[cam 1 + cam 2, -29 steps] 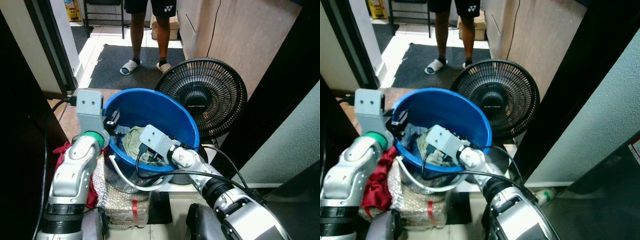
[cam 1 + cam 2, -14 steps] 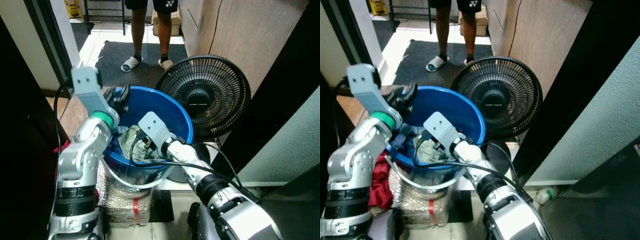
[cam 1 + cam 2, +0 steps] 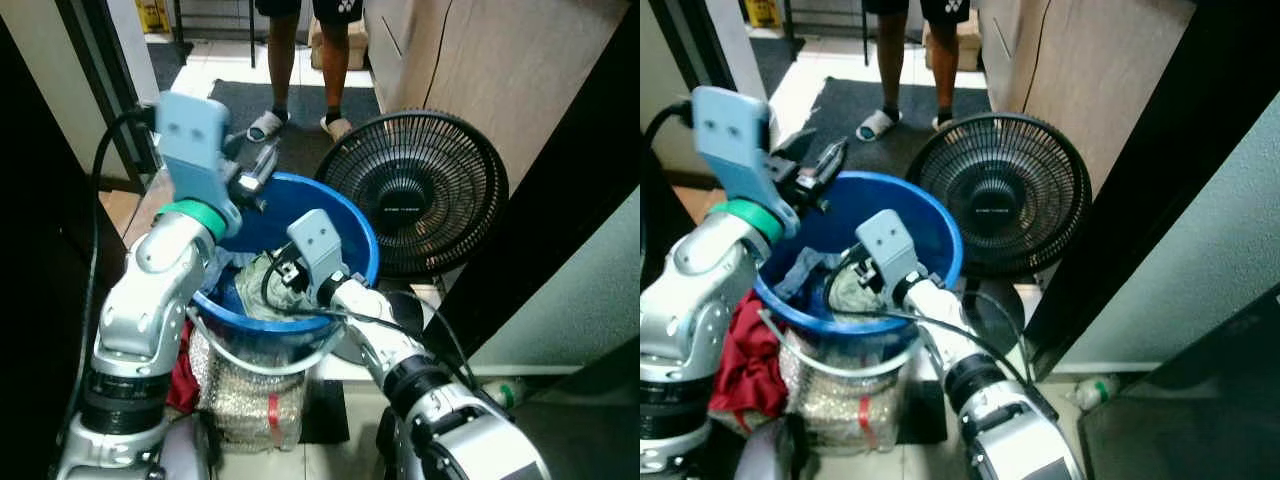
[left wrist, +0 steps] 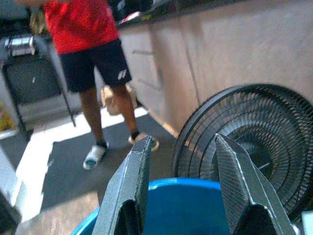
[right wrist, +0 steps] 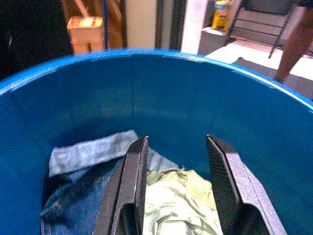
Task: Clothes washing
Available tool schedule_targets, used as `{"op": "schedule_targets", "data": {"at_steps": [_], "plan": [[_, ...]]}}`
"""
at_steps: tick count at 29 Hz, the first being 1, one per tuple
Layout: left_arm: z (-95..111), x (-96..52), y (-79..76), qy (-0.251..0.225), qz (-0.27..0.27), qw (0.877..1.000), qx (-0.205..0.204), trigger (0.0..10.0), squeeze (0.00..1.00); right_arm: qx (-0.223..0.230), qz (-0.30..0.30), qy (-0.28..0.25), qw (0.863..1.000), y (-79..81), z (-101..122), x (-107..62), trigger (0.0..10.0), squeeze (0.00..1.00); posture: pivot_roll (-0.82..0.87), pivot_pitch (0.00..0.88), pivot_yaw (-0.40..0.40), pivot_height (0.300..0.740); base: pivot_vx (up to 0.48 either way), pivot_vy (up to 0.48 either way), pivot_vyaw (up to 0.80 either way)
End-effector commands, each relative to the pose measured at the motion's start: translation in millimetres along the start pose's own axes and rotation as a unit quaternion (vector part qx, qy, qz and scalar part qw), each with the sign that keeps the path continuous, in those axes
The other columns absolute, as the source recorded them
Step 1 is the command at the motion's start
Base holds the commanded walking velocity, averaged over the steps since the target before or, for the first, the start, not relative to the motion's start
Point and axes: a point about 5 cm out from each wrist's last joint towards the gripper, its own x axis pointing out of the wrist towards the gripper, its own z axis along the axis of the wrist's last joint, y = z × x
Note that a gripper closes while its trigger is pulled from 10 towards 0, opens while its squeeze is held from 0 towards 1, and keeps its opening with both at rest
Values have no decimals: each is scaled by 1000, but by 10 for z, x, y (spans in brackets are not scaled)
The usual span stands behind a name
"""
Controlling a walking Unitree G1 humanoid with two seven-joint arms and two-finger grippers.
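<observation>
Your right gripper [image 5: 176, 196] is reaching into the blue basin [image 3: 355, 235], fingers spread and empty, poised over the pale green garment [image 5: 178, 208] beside the denim [image 5: 73, 196]. Your left gripper [image 4: 183, 188] is hovering above the basin's rim, parted, holding nothing.

A: From where do the two eye views look?
B: From the robot's head, forward and steeply down onto the blue basin [image 3: 345, 225], close below, with the black fan [image 3: 420, 190] beside it and a person [image 3: 300, 40] standing farther off on the dark mat [image 3: 855, 100]. Both eyes share that whole scene, slightly offset.
A: And the wrist cameras?
B: The left wrist view looks along the left gripper [image 4: 183, 161], nearly level, over the basin's rim toward fan and person. The right wrist view looks along the right gripper [image 5: 176, 161], very near, down into the basin at the clothes [image 5: 171, 200].
</observation>
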Motion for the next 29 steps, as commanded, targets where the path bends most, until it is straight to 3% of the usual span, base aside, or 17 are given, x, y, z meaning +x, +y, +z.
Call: {"op": "schedule_targets", "data": {"at_steps": [1,8,9,16,17,18,19,24,25,26,27,29], "plan": [[129,16,-77,-28,-22,999,10,10000,0,46,-16,-13,999,26,-7,-17,10000,0,176,114,-9,490,0,0,0],[127,41,-118,-24,-19,999,-18,10000,0,50,-26,-23,998,-4,19,-33,10000,0,160,116,2,490,0,0,0],[107,47,-123,-19,-17,999,-23,10000,1000,49,-28,-24,998,-16,18,-40,10000,0,160,116,2,490,0,0,0],[72,60,-105,-13,-11,1000,-19,10000,1000,49,-31,-24,998,-41,20,-47,10000,0,155,115,8,490,0,0,0],[60,61,-98,-13,-9,1000,-17,6667,0,50,-31,-24,998,-41,21,-47,10000,0,158,116,7,490,0,0,0],[60,61,-98,-13,-9,1000,-17,6667,0,50,-31,-24,998,-41,21,-47,10000,0,158,116,7,490,0,0,0],[53,60,-94,-14,-8,1000,-18,0,0,51,-30,-24,998,-38,21,-46,10000,0,158,116,7,490,0,0,0],[50,54,-93,-16,-8,1000,-16,0,0,55,-28,-24,998,-33,25,-48,10000,0,160,115,7,490,0,0,0],[49,49,-91,-15,-6,1000,-17,3333,0,56,-27,-24,998,-30,27,-49,10000,0,164,115,6,490,0,0,0],[49,49,-91,-15,-6,1000,-17,3333,0,56,-27,-24,998,-30,27,-49,10000,0,164,115,6,490,0,0,0],[47,43,-89,-13,-5,1000,-16,10000,0,55,-26,-25,998,-22,30,-50,10000,0,163,115,6,490,0,0,0],[47,43,-89,-13,-5,1000,-16,10000,0,55,-26,-25,998,-22,30,-50,10000,0,163,115,6,490,0,0,0]]}}
